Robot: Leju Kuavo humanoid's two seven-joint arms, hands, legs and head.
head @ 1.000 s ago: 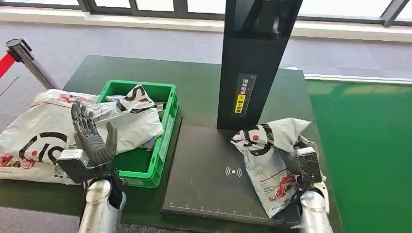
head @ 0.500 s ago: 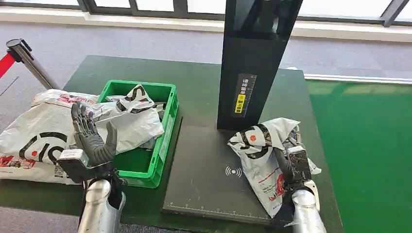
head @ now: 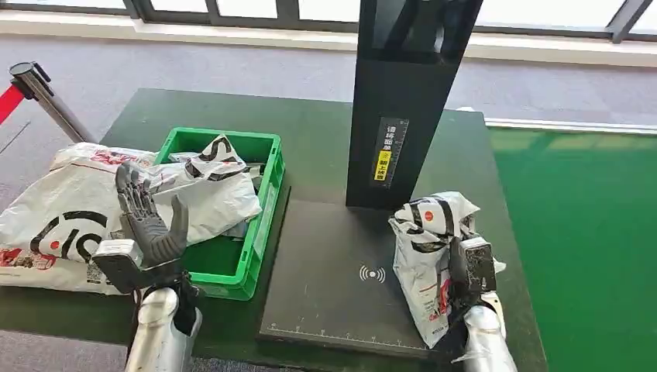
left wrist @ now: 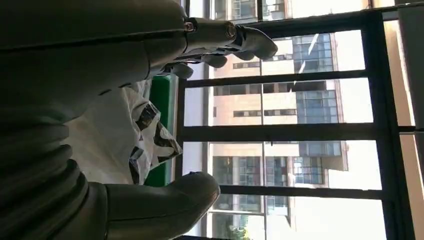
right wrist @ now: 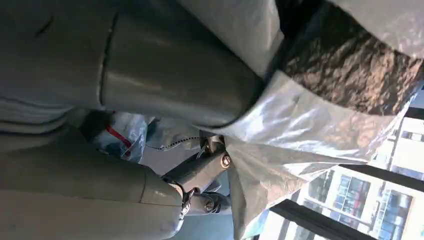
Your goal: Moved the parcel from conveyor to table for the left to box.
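Against your right hand [head: 472, 267] fingers sits the parcel [head: 424, 252], not gripped; your left hand [head: 151, 225] is spread wide, holding nothing.

You see two polished silver forearms, each ending in a boxy grey wrist block and a dark grey, many-fingered left hand [head: 149, 219] and right hand [head: 471, 267] with small metal screws.

I see a dark green table [head: 318, 132] on grey carpet [head: 194, 66], a bright green floor [head: 589, 232] right, windows [head: 256, 8] far (daylight, buildings [left wrist: 280, 107] outside), a barrier post [head: 42, 97] far left.
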